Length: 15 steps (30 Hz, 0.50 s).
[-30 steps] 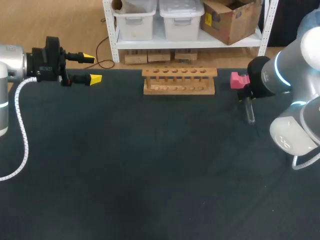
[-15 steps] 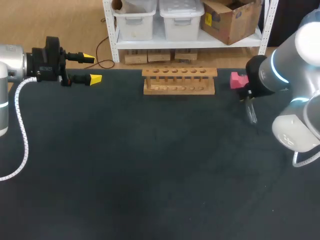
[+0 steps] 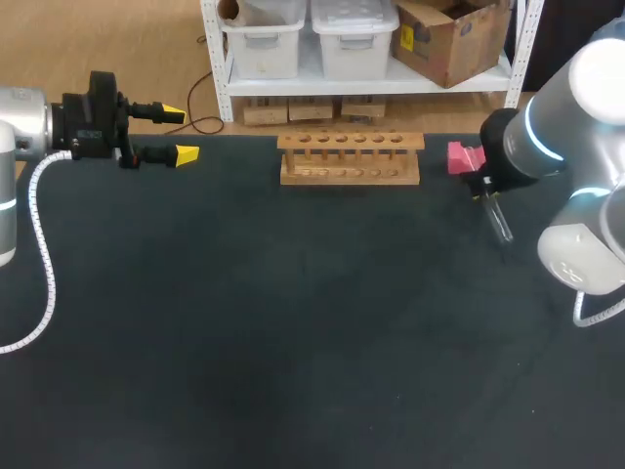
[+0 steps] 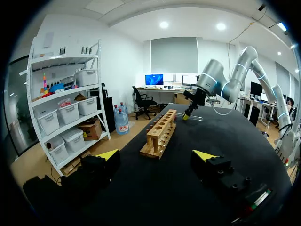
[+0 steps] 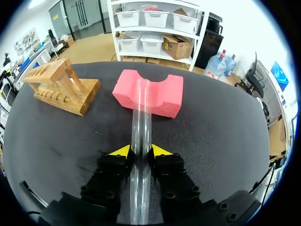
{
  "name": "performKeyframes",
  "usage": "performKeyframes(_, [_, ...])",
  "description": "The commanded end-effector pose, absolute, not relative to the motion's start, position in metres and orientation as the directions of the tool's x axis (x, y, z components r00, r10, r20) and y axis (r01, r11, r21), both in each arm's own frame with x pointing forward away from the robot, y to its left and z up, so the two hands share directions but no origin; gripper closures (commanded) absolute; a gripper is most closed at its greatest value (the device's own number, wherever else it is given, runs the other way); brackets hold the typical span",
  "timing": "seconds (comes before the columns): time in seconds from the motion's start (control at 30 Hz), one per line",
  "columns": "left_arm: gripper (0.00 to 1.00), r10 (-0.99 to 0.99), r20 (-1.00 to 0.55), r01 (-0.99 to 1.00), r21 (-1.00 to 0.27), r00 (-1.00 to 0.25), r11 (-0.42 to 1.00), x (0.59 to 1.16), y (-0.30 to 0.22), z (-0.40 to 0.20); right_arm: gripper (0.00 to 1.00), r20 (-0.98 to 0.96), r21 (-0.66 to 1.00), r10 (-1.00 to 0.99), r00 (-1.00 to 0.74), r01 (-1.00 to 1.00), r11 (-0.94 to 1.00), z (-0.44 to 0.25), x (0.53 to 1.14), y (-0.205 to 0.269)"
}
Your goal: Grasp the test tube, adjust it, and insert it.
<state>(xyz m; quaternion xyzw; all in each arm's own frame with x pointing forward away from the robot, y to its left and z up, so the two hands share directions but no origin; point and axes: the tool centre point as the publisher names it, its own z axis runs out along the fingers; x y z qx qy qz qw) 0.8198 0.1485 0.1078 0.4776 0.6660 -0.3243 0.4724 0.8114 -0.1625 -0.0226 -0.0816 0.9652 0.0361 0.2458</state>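
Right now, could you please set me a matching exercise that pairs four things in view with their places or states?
Things:
1. test tube
2. wooden rack
3. pink foam block
4. left jaws

Places or states:
A. open, holding nothing
B. clamped between the right jaws
C. lying just ahead of the right jaws
D. standing with every hole empty

Pairs: 1-B, 2-D, 3-C, 4-A
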Motion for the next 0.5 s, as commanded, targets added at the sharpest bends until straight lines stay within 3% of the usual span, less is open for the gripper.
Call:
performKeyframes(0.03, [0.00,0.328,-0.940,0.941,0.023,-0.095,0.337,0.8183,0.1483,0.1069,1.00,-0.469,0.024,-0.130,-0.873,-0.160,0.987,-0.0228,0.8121,-0.1604])
performKeyframes(0.5, [0.00,0.328,-0.940,0.941,0.023,-0.095,0.337,0.8183,0.1483,0.1069,1.00,-0.462,0.005,-0.048,-0.886,-0.056,0.998,-0.0191,0.8113,-0.1631])
